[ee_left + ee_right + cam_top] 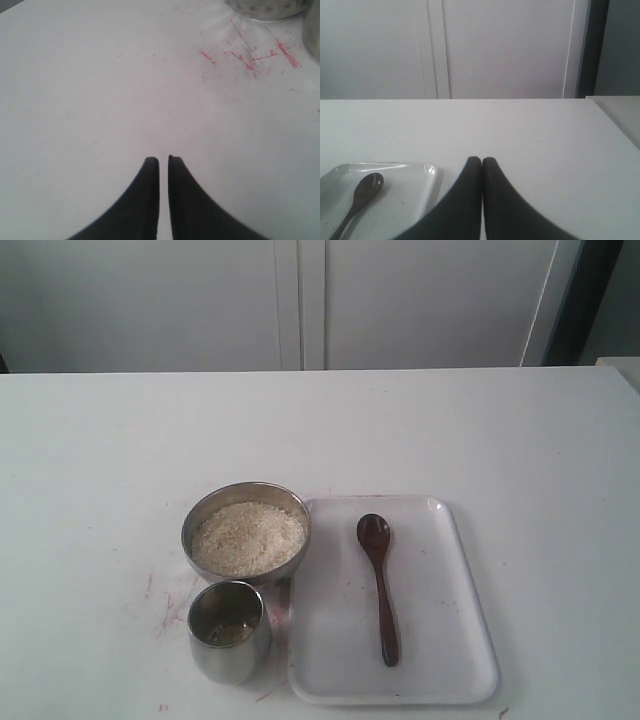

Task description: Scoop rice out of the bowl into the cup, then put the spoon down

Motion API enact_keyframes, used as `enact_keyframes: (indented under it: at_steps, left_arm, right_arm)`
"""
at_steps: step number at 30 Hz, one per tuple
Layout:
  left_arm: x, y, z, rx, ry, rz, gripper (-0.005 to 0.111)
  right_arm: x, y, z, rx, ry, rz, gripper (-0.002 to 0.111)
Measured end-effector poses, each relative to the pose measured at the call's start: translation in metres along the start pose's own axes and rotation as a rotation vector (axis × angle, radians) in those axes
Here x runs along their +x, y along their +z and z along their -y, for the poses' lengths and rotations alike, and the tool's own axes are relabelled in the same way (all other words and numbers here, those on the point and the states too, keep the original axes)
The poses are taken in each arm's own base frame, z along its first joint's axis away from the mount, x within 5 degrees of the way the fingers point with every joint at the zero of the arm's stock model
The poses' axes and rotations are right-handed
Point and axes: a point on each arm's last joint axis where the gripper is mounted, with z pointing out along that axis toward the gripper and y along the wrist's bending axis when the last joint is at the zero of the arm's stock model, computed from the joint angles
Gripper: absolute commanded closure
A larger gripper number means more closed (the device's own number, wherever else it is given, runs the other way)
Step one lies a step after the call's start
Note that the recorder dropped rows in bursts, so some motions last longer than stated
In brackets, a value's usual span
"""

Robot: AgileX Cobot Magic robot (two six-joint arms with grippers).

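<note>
The right gripper is squeezed tight and holds nothing. The spoon lies flat on the white tray, a little ahead of it. The left gripper is almost closed, just a thin gap, and empty. The bowl of rice and the cup stand close together, ahead of it.

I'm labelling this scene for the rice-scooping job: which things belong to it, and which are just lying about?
For the job: rice, bowl, cup, spoon.
Just there: tray under the spoon, red marks on the table.
</note>
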Motion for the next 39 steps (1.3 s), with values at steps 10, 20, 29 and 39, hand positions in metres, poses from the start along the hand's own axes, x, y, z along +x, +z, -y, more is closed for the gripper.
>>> enact_keyframes:
  at_steps: [10,20,29,39]
  left_arm:
    - [0.0,0.0,0.0,0.0,0.0,0.0,0.092]
    - [0.0,0.0,0.0,0.0,0.0,0.0,0.092]
    - [0.0,0.0,0.0,0.0,0.0,0.0,0.092]
    - [0.0,0.0,0.0,0.0,0.0,0.0,0.092]
  right_arm:
    - [0.017,-0.002,0.005,0.056,-0.008,-0.185,0.108]
    - [0.017,-0.002,0.005,0.057,-0.008,-0.189,0.108]
    - [0.017,-0.002,0.005,0.057,-0.008,-0.189,0.108]
    - [0.018,-0.002,0.005,0.059,-0.01,-0.194,0.108]
